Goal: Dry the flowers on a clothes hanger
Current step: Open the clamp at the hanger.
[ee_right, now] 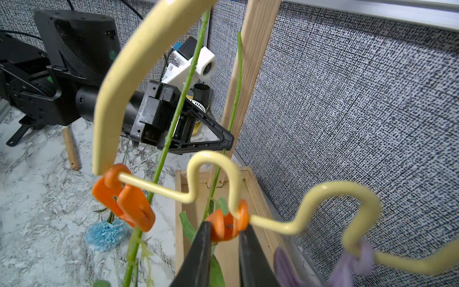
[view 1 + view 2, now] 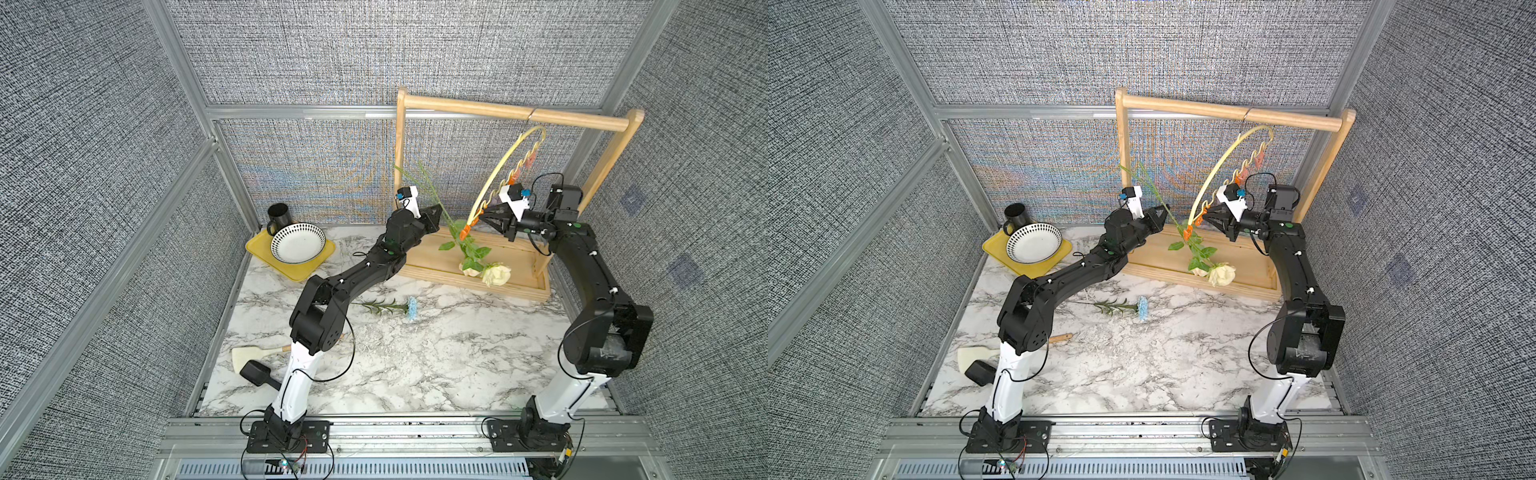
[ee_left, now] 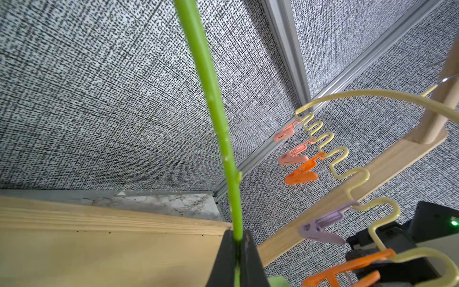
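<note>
The pale-yellow clothes hanger (image 2: pixel 494 178) (image 1: pixel 124 62) hangs tilted from the wooden rack's bar. My left gripper (image 2: pixel 436 214) (image 3: pixel 238 242) is shut on a green flower stem (image 3: pixel 216 111). Two stems slope down to a cream-white rose (image 2: pixel 496 274) and a partly hidden peach rose (image 2: pixel 469 270) above the rack base. One stem passes the end orange clip (image 1: pixel 134 211). My right gripper (image 2: pixel 482 216) (image 1: pixel 224 227) has its fingers part open on both sides of a second orange clip (image 1: pixel 228 223). The light-blue bloom (image 2: pixel 411 307) lies on the marble table.
The light-wood rack (image 2: pixel 515 114) stands at the back right on its tray-like base (image 2: pixel 436 257). At the back left a yellow tray (image 2: pixel 257 249) carries a dotted bowl (image 2: pixel 297 243) and a black mug (image 2: pixel 278 216). A spatula (image 2: pixel 249 357) and a black scoop (image 2: pixel 257 372) lie at the front left.
</note>
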Controlling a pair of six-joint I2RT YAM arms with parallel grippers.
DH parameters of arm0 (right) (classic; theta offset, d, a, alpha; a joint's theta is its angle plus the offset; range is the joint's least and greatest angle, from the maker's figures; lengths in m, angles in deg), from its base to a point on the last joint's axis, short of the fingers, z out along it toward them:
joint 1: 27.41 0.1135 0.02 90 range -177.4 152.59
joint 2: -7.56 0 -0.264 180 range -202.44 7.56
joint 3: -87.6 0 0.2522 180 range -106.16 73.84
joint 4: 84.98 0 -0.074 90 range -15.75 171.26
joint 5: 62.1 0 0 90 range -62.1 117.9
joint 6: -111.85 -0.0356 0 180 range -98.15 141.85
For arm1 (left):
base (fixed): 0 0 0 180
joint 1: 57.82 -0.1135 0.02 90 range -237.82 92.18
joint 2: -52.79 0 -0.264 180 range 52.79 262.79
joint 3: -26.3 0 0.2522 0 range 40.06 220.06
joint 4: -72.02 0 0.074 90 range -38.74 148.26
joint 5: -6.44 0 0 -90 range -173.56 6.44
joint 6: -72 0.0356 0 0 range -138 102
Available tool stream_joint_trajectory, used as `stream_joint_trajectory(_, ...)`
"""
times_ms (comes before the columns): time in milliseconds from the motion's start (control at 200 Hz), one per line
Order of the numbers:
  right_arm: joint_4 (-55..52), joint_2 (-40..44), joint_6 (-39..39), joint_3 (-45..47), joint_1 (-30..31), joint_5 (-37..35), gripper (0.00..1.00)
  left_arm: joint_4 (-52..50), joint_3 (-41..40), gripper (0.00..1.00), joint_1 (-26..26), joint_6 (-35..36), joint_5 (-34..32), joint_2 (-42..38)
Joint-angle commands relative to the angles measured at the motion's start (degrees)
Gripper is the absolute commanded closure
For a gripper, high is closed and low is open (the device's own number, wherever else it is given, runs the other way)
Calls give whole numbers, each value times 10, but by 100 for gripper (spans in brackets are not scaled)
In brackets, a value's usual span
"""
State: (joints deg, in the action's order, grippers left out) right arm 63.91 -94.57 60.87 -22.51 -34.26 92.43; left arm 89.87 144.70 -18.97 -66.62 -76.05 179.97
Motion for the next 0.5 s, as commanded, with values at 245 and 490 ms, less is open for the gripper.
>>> stream_joint_trajectory(245, 18, 4, -35, -7, 2, 5, 80, 19, 15, 98, 22, -22, 25, 5)
stream_joint_trajectory(490, 24, 10, -39, -2, 6, 0, 80, 23, 16, 98, 27, -27, 25, 6)
